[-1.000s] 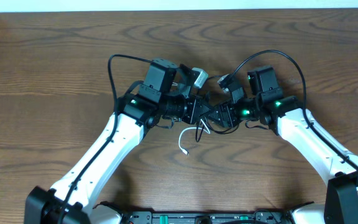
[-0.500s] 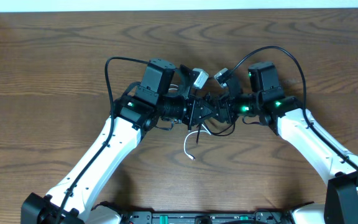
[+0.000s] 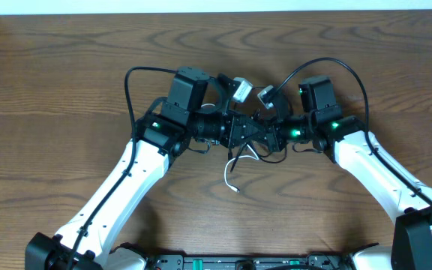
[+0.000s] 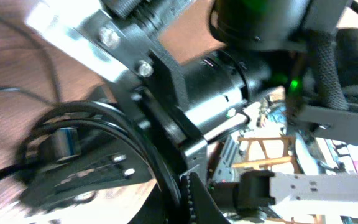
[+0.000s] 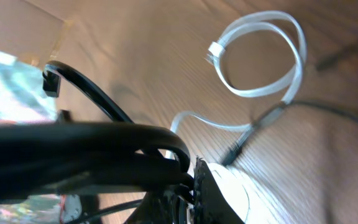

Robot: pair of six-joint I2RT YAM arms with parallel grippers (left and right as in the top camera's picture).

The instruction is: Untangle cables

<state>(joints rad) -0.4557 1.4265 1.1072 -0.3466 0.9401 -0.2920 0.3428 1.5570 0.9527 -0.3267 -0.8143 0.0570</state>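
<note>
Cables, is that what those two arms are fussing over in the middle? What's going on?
They are working on a knot of thin cables, trying to untangle it. The left gripper and right gripper meet nose to nose above the table, both clamped shut on the black bundle. One white cable trails loose from it onto the wood. The tangle is not yet pulled apart.

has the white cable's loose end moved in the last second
Yes. The white cable's loose end has shifted slightly right and toward the near edge, judged against the wood grain of the table.
</note>
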